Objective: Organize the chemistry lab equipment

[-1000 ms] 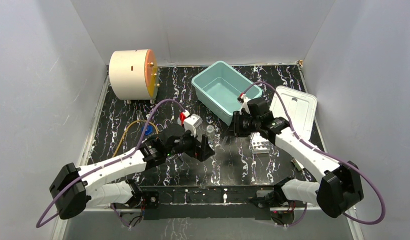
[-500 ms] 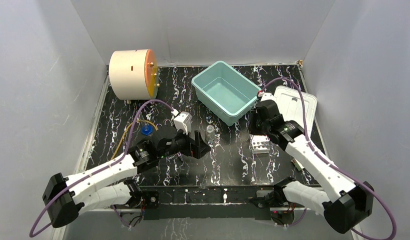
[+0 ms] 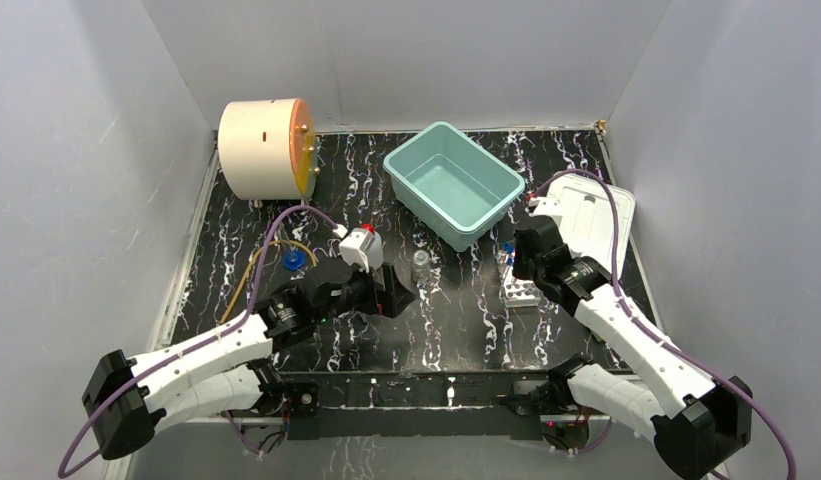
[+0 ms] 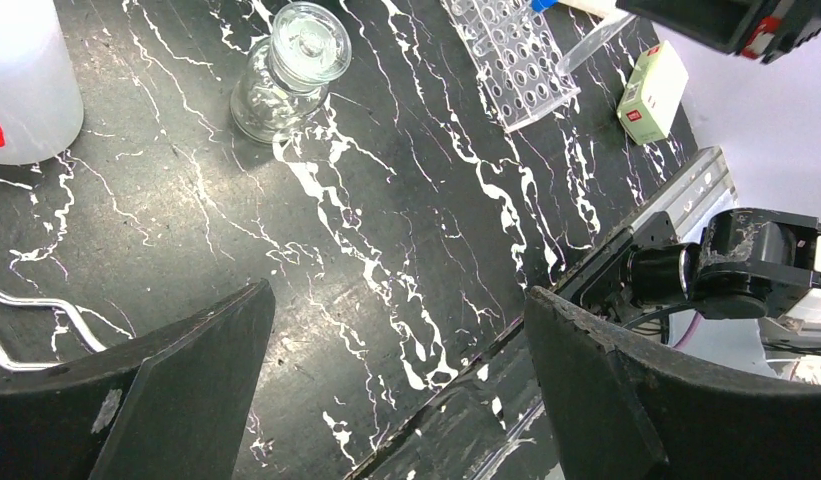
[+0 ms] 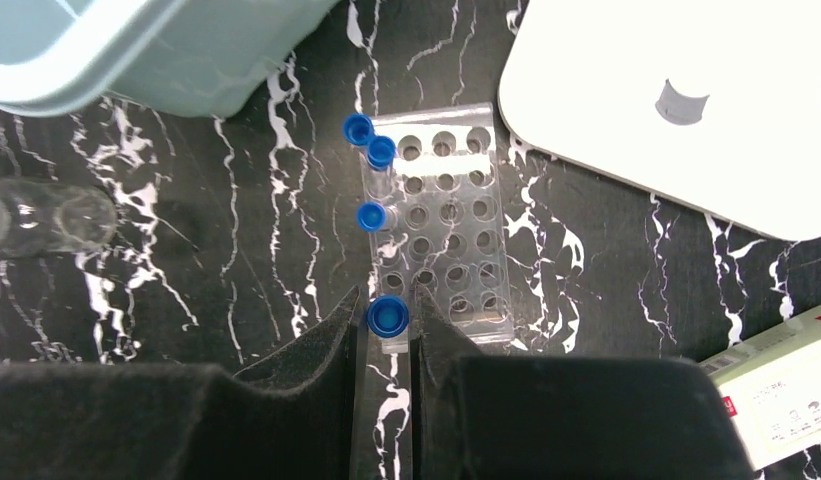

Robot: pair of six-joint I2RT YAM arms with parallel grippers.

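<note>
My right gripper [image 5: 389, 295] is shut on a blue-capped thin tube [image 5: 388, 316] and holds it upright over the near left corner of the clear tube rack [image 5: 456, 220]. Three more blue-capped tubes [image 5: 381, 152] stand along the rack's left column. In the top view the right gripper [image 3: 513, 262] is just above the rack [image 3: 523, 293]. My left gripper [image 4: 398, 300] is open and empty over bare table, near the clear glass vial [image 4: 291, 70]. The white squeeze bottle [image 4: 26, 80] stands left of the vial. The blue ring [image 3: 293, 262] and yellowish tubing [image 3: 254, 268] lie left of my left arm.
A teal bin [image 3: 441, 127] stands at the back centre, its white lid [image 3: 591, 215] to the right of it. A cream drum [image 3: 266, 148] stands at the back left. A small white box with red marking [image 5: 786, 385] lies right of the rack.
My right gripper has moved from beside the teal bin to the right, over the rack, with the tube in it. My left gripper has drawn back slightly to the left.
</note>
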